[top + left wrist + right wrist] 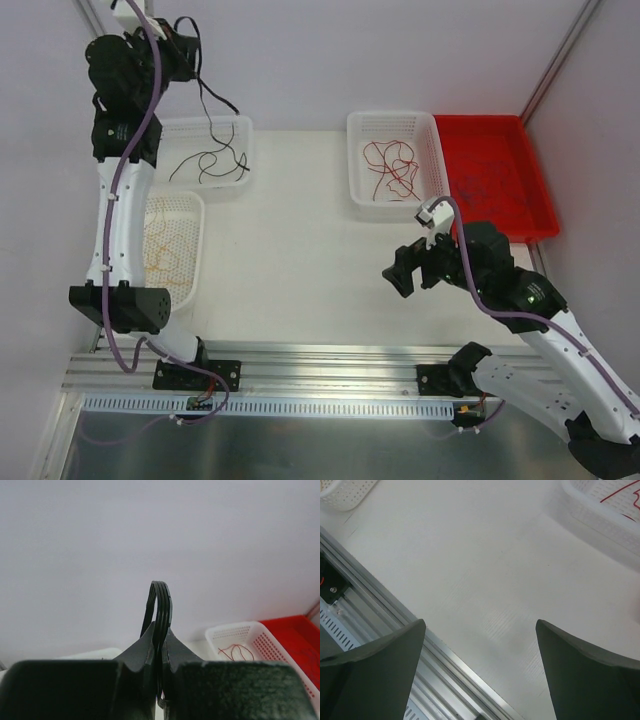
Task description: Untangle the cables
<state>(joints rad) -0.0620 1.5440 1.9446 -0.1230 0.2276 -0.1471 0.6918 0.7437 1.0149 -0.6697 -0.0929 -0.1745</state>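
Note:
My left gripper [188, 52] is raised high at the far left and is shut on black cables [205, 95], which hang down into a white basket [243, 128] holding more black cables. In the left wrist view the jaws [159, 630] pinch a loop of several black strands [161, 602]. Red cables [392, 168] lie in a second white basket [355, 150]. Dark blue-purple cables [490, 180] lie in a red tray [540, 215]. Yellow-orange cables [165, 250] lie in a third white basket [198, 235]. My right gripper [398, 272] is open and empty, above bare table [480, 630].
An aluminium rail [320, 375] runs along the table's near edge and shows in the right wrist view [380, 610]. The red-cable basket shows in the left wrist view [225, 632] and the right wrist view [600, 515]. Grey walls enclose the table.

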